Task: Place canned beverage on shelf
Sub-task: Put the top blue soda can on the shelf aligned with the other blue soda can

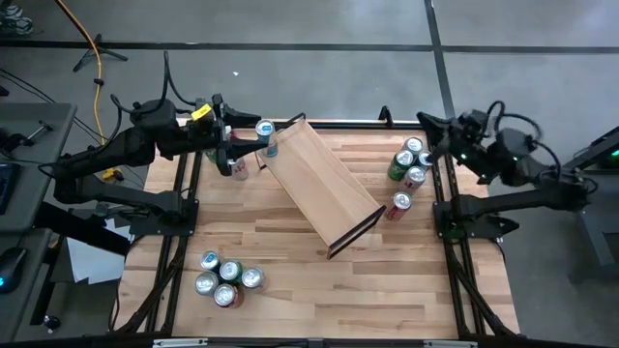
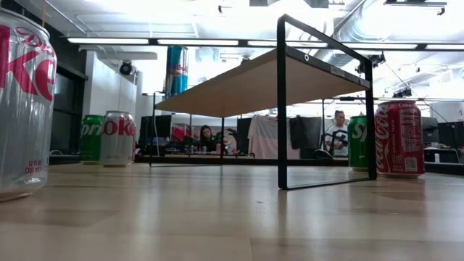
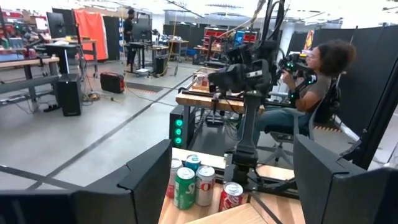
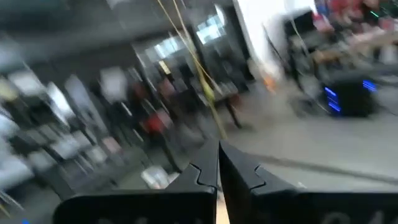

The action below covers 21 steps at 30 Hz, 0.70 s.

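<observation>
One tall blue can [image 1: 265,129] stands on the shelf [image 1: 319,179] at its far-left end. Left gripper [image 1: 238,155] hangs spread beside it, holding nothing. Right gripper [image 4: 218,163] pressed together, moving near the far-right can cluster [image 1: 410,162]. Cans prob. rigid, slick, tippy; grab mid-body.

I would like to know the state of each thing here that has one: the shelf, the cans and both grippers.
shelf: standing on the table, set diagonally.
left gripper: open, empty.
blue can: upright on the shelf's end by the left gripper.
right cans: upright, grouped.
right gripper: shut, empty, near the right cans.
five front cans: upright on the table, grouped.
</observation>
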Tool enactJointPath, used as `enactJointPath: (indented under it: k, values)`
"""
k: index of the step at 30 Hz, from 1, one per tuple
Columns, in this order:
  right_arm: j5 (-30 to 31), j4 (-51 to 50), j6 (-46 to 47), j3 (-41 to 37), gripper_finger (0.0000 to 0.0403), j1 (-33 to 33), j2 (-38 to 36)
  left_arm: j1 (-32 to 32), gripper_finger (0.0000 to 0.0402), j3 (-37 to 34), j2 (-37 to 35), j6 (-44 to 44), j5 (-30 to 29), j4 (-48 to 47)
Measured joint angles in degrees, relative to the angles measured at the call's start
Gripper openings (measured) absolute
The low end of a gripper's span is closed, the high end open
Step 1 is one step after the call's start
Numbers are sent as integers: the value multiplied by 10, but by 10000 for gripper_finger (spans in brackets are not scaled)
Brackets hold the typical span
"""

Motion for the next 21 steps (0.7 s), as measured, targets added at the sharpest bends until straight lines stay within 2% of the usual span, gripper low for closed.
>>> enactJointPath:
  k: [4, 9, 13, 16, 19, 21]
  values:
    - [25, -187, 31, 98, 31, 0, 52, 0, 239, 0, 0, 0, 0, -2]
    - [48, -414, 141, 171, 121, 0, 103, 0, 239, 0, 0, 0, 0, -2]
    - [52, -589, 311, 176, 213, -9, 129, 0, 239, 0, 0, 0, 0, -4]
    - [22, -710, 439, 154, 270, -38, 144, 0, 239, 0, 0, 0, 0, -11]
    - [-19, -788, 524, 136, 299, -86, 154, 0, 239, 0, 0, 0, 0, -20]
    - [-45, -793, 523, 130, 304, -124, 159, 0, 239, 0, 0, 0, 0, -20]
